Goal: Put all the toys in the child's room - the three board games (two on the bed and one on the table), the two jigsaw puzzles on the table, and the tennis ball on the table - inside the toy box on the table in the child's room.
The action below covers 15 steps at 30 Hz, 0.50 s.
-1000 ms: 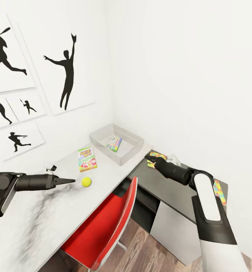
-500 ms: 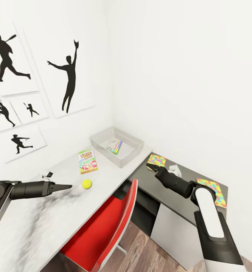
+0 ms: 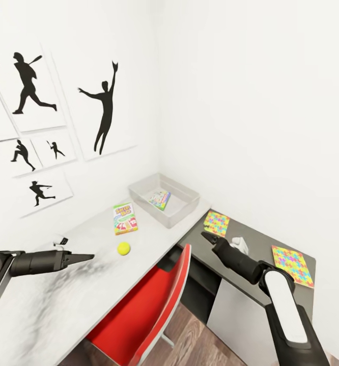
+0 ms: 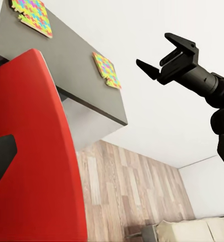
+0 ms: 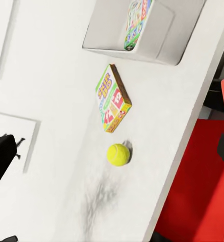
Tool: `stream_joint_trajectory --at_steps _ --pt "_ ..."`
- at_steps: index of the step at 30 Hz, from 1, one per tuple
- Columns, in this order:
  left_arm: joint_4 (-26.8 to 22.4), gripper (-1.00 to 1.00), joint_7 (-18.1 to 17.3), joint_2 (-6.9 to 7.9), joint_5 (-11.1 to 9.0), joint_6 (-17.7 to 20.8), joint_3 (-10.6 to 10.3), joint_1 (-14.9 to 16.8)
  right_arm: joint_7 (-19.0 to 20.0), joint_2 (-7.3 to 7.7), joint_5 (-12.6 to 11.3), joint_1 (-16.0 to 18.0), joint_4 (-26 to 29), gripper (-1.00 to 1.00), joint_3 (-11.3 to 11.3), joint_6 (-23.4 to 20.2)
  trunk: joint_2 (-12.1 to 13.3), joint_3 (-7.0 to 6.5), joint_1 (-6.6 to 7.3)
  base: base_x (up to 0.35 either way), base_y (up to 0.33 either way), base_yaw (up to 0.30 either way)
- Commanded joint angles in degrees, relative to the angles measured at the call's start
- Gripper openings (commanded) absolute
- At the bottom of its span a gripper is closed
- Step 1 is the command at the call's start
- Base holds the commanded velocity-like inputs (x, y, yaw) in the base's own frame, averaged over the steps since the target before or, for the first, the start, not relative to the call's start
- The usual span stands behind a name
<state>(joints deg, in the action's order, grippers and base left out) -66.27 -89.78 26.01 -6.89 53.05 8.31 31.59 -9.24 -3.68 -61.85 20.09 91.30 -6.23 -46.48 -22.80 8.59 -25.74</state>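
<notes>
My left gripper [image 3: 90, 256] hangs over the pale worktop [image 3: 62, 305], jaws open with nothing in them, aimed toward the tennis ball [image 3: 123, 248] with bare surface between. The ball sits apart from the worktop's front edge, and open room lies all around it. Just beyond it lies one board game [image 3: 124, 218], flat, printed cover up, clear of the ball and of the toy box [image 3: 139, 188].

The toy box stands in the back corner against both white walls, so approach is only from the front and the chair side. A second board game [image 3: 160, 199] lies inside it, tilted.

My right gripper [image 3: 208, 237] hovers above the dark lower worktop [image 3: 261, 239]; the left wrist view shows its jaws [image 4: 165, 58] released and empty. One jigsaw puzzle [image 3: 216, 223] lies flat just ahead of it, the other jigsaw puzzle [image 3: 292, 259] well apart toward the far end, close to the edge. A small white object [image 3: 239, 245] sits between them beside my forearm; I cannot tell what it is.

A red chair [image 3: 154, 305] is tucked in at the corner where the two worktops join, its back rising near the front edges. Wood-plank floor [image 3: 190, 345] below. Black silhouette prints [image 3: 103, 114] hang on the left wall.
</notes>
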Motion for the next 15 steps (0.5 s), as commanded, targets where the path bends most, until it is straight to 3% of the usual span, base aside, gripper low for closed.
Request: stream_joint_trajectory --at_steps 1,15 --pt "0.0 1.00 -0.2 0.02 0.0 0.6 0.0 0.0 -0.3 0.03 -0.6 -0.1 0.1 1.00 -0.1 -0.1 -0.1 0.03 -0.04 0.000 0.000 0.029" --pt "0.0 1.00 -0.2 -0.04 0.4 -0.5 0.0 -2.4 1.1 0.34 -0.5 -0.5 0.0 1.00 -0.2 0.4 -0.1 -1.30 -0.04 0.000 -0.025 0.008"
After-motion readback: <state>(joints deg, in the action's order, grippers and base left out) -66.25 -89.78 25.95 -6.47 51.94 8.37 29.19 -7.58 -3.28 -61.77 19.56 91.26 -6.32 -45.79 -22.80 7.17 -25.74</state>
